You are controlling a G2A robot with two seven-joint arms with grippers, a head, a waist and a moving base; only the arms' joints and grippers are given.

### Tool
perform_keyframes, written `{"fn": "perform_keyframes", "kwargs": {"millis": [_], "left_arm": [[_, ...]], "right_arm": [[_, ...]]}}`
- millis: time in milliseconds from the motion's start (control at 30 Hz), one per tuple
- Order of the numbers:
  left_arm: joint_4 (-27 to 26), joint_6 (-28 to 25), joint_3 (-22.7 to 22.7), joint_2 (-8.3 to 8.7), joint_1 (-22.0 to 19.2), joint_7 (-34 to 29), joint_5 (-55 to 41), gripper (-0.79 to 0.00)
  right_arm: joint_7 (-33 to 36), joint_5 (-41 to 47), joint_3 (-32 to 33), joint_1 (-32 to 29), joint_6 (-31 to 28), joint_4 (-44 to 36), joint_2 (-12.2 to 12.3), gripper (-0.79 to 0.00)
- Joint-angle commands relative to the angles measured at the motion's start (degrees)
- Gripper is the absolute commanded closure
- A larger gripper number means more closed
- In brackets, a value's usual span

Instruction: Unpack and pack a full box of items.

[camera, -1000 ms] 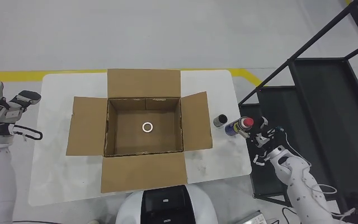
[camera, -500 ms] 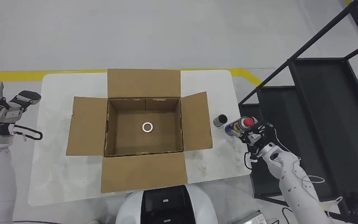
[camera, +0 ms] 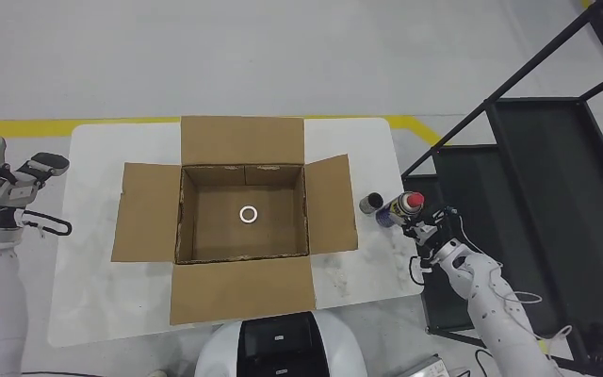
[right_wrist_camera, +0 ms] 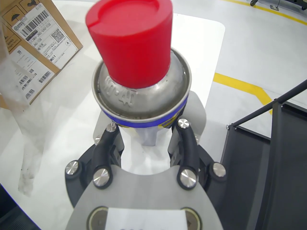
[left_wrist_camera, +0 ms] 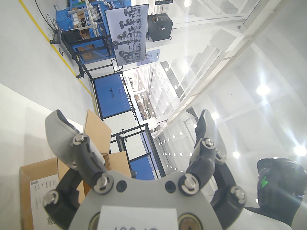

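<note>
Right gripper (camera: 420, 227) clasps spray can (right_wrist_camera: 130, 48) at table (camera: 377, 259) edge.

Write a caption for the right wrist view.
Right gripper shut on a red-capped can over the table, near the box.

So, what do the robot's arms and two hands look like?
The left arm and right arm have white rounded shells with black cables alongside. The left hand and right hand are alike: a grey base plate with a white label, black links with silver screws, pale grey fingers.
</note>
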Motion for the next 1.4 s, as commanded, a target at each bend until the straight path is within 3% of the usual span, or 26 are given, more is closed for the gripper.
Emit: {"fn": "perform_keyframes", "kwargs": {"millis": [0,300,533,700,967,1133,1367], "left_arm": [[0.0,0.0,0.0,0.0,0.0,0.0,0.0,-0.785],[0.0,0.0,0.0,0.0,0.0,0.0,0.0,-0.785],[0.0,0.0,0.0,0.0,0.0,0.0,0.0,-0.785],[0.0,0.0,0.0,0.0,0.0,0.0,0.0,-0.785],[0.0,0.0,0.0,0.0,0.0,0.0,0.0,-0.785],[0.0,0.0,0.0,0.0,0.0,0.0,0.0,-0.785],[0.0,0.0,0.0,0.0,0.0,0.0,0.0,-0.785]], "right_arm": [[-0.4,0.0,0.3,-0.2,0.0,-0.3,0.1,0.0],[-3.2,-1.8,5.8,-5.3,1.1,-9.9,1.4,0.0],[-3.4,-1.5,12.7,-13.7,2.9,-30.0,2.2,0.0],[-1.2,-2.1,13.0,-17.1,2.7,-45.1,2.1,0.0],[7.1,-3.5,4.2,-13.1,-1.4,-55.4,2.0,0.0],[15.7,0.5,-4.8,-7.8,-3.8,-54.0,1.4,0.0],[29.0,6.3,-14.5,-0.4,-0.9,-49.7,0.3,0.0]]}}
